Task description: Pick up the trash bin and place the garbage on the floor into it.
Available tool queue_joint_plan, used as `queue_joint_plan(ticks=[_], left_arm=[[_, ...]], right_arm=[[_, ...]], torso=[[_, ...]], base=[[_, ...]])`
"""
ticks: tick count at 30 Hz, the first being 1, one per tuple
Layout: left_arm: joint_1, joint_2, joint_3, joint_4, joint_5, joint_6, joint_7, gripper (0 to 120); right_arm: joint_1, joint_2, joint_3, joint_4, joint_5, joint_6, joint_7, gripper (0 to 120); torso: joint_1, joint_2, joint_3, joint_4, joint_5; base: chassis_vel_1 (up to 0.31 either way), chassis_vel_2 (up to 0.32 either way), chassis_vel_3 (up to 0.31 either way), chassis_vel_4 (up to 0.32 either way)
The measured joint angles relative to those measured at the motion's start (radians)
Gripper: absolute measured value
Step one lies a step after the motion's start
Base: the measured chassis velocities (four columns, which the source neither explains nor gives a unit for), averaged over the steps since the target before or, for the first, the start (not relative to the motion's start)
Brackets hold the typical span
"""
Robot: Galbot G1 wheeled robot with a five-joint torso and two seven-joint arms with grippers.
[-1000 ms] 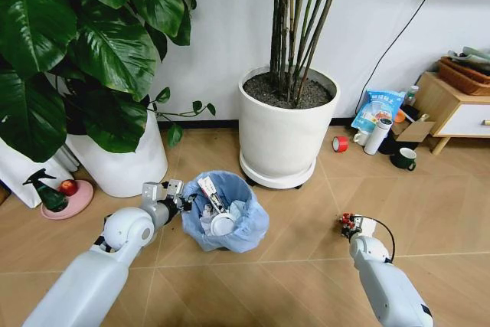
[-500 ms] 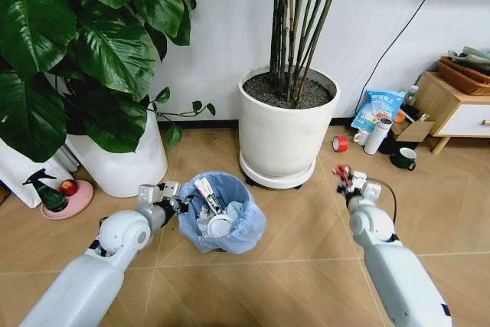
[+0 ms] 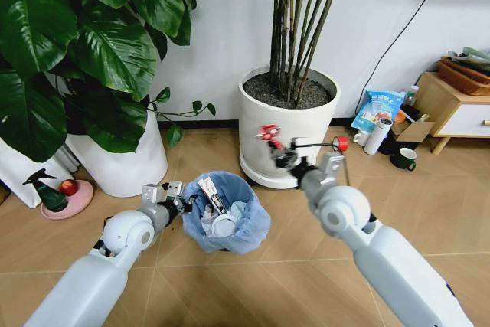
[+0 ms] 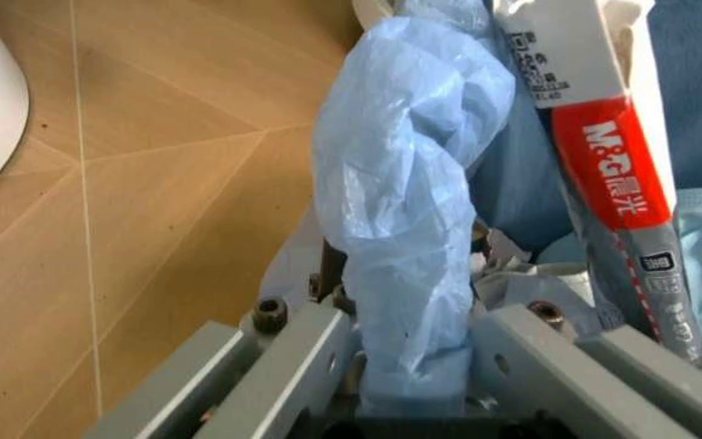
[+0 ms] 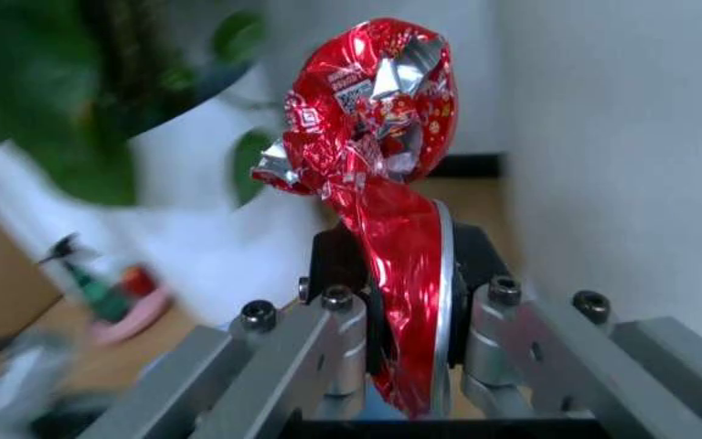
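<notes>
Swung up from the lower right of the head view toward its centre over the past second, the right pincer [image 3: 269, 137] now rides high in front of the white plant pot [image 3: 285, 137], above and to the right of the trash bin [image 3: 227, 212]. Going left to right: at the lower left, the left pincer [image 3: 170, 193] is clamped on the bin's rim, as it was a second ago; its wrist view shows a bunched fold of the light-blue bag [image 4: 406, 210] pinched between the jaws, so the bin has hardly shifted. The bin is left of centre, with the floor [image 3: 306, 266] around it in view, and already holds white paper wads, a small white disc [image 3: 222, 225] and a red-and-white labelled tube [image 4: 607, 155]. Right of it, the right pincer grips a crumpled red foil wrapper [image 5: 369, 174], jaws closed narrow on its tail. That travel suggests the piece is being carried to the bin, though it is not yet over the opening.

Hard to judge: whether the bin is lifted or resting on the floor, since the bag drapes over its base. The bin's lower contents are hidden, and the right arm covers part of the floor to the right of the bin.
</notes>
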Motion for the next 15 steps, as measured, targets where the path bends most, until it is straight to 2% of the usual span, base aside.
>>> queue_joint_plan(ticks=[2, 8, 11, 14, 15], left_arm=[[-0.009, -0.003, 0.004, 0.007, -0.001, 0.000, 0.001, 0], [-0.021, -0.008, 0.007, 0.018, -0.004, 0.001, 0.001, 0], [-0.024, -0.010, 0.007, 0.022, -0.005, 0.002, 0.000, 0], [-0.031, -0.014, 0.008, 0.028, -0.007, 0.003, 0.000, 0], [-0.031, -0.014, 0.008, 0.028, -0.007, 0.003, 0.000, 0]], right_arm=[[0.007, -0.007, -0.065, 0.023, 0.023, 0.002, -0.005, 10], [0.010, -0.010, -0.145, 0.035, 0.027, -0.001, -0.001, 10], [0.005, -0.011, -0.165, 0.035, 0.021, -0.005, 0.006, 16], [-0.002, -0.007, -0.173, 0.019, 0.009, -0.007, 0.010, 32], [-0.002, -0.007, -0.173, 0.019, 0.009, -0.007, 0.010, 32]], torso=[[0.000, 0.000, 0.000, -0.0001, -0.0001], [0.000, 0.000, 0.000, -0.0001, -0.0001], [0.000, 0.000, 0.000, -0.0001, 0.0000], [0.000, 0.000, 0.000, -0.0002, 0.0000], [0.000, 0.000, 0.000, -0.0002, 0.0000]], base=[[0.000, 0.000, 0.000, 0.000], [0.000, 0.000, 0.000, 0.000], [0.000, 0.000, 0.000, 0.000], [0.000, 0.000, 0.000, 0.000], [0.000, 0.000, 0.000, 0.000]])
